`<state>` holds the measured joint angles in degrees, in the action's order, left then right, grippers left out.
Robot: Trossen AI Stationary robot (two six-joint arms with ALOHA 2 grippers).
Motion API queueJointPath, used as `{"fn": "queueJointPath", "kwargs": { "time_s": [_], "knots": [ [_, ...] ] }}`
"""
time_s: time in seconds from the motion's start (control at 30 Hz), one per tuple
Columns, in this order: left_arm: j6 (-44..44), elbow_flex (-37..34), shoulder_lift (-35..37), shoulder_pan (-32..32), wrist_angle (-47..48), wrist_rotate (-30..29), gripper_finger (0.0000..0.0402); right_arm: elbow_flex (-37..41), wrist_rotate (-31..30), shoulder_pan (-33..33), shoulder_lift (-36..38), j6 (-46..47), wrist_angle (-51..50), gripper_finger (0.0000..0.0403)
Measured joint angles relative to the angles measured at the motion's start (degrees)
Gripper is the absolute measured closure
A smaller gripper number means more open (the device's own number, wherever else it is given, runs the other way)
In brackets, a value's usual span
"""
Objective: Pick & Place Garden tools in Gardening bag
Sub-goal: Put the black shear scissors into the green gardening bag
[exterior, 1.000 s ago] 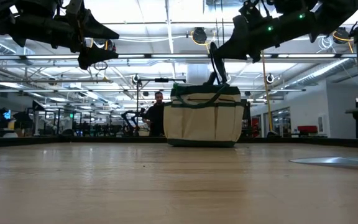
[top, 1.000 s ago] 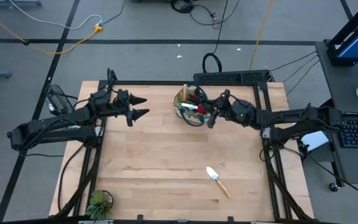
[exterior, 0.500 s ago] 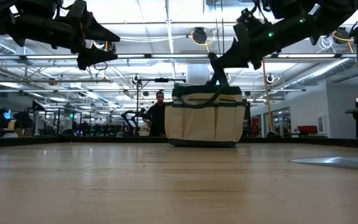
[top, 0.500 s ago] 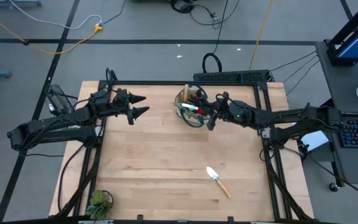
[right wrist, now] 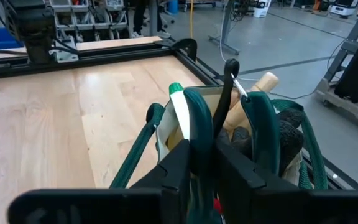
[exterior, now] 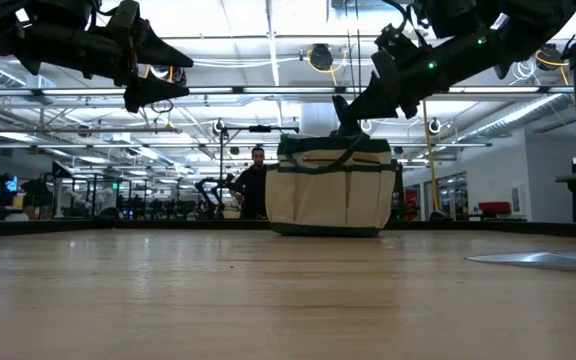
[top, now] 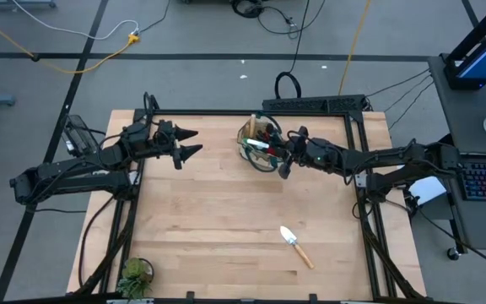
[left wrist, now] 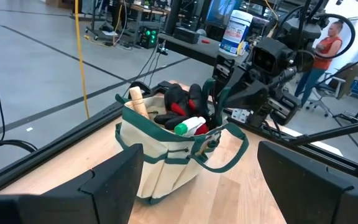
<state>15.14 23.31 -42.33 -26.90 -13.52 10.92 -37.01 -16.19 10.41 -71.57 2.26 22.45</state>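
— Since a second ago my right tool [top: 283, 160] has slid closer over the Gardening bag [top: 258, 143]; did it let go?

— Fingers look nearly closed around a green loop handle [right wrist: 199, 127], I think. Left tool [top: 191, 143] hangs wide open, empty. One trowel [top: 295, 246] lies on the tabletop [top: 209, 219].

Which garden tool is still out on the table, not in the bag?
The silver trowel with the wooden handle, lying alone on the bare wood near the table's front. The other tools visible stick up out of the gardening bag.
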Motion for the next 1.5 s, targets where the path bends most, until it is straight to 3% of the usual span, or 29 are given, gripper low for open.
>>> {"fn": "queueJointPath", "kwargs": {
  "time_s": [0.57,1.5],
  "knots": [
    [-0.1,0.0,0.0,0.0,0.0,-0.4,0.0078,0.0,-0.1,-0.9,1.6,-0.5,0.4,0.0257],
    [-0.4,0.0,0.0,0.0,0.0,-0.5,0.0078,0.1,4.5,1.9,0.7,-0.9,5.6,0.0265]
  ]
}}
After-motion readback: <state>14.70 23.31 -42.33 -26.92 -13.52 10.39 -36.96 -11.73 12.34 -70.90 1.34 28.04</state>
